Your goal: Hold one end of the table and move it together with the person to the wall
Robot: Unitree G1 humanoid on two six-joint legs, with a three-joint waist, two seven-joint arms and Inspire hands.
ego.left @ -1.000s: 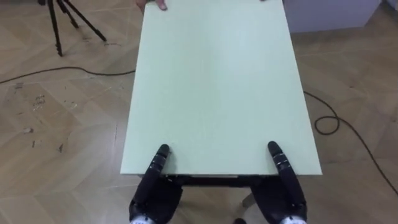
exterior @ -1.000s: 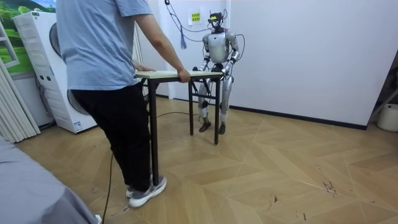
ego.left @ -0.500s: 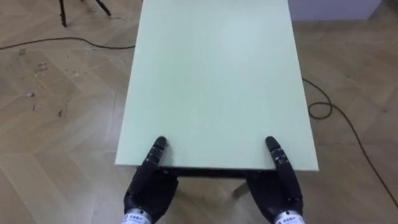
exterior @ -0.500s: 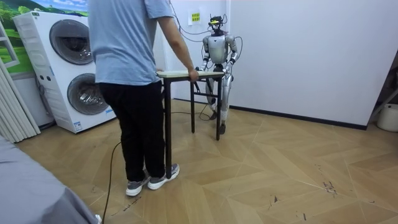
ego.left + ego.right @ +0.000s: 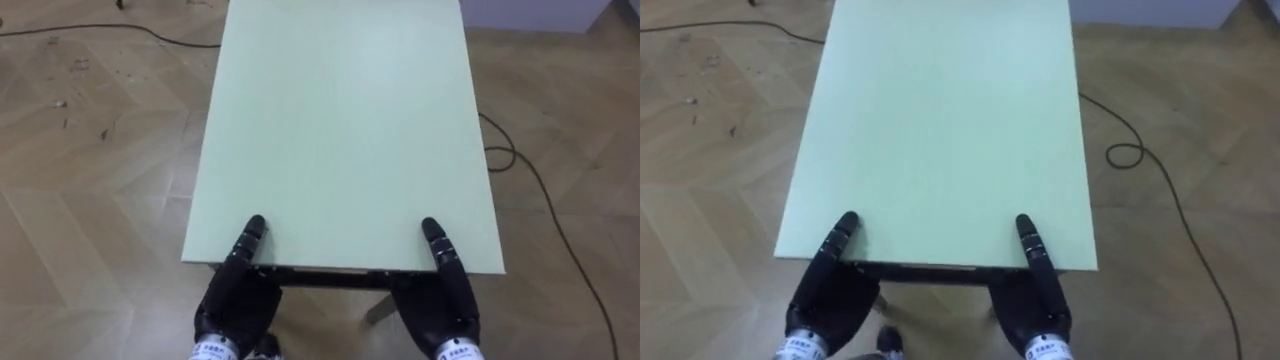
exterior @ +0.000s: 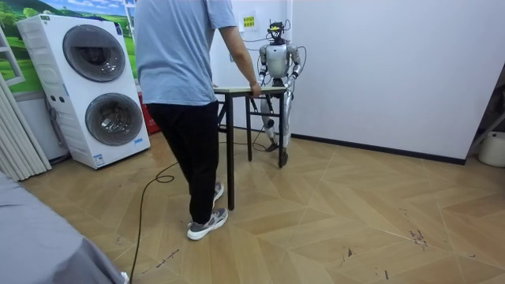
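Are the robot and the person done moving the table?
Not yet. Done: both ends are taken, with the robot's left hand and right hand at the near edge of the pale green rectangular table and the person holding the far end. In hand: the carry. Left: setting it down.

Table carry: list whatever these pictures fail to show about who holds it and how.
1. Eye views: how the left hand and right hand hold beneath the table; its top hides the near edge's underside.
2. Eye views: the table's far end, cut off by the top edge of the picture.
3. Room view: the person blocks part of the table with their body.
4. Room view: the robot's hands are too small to read.
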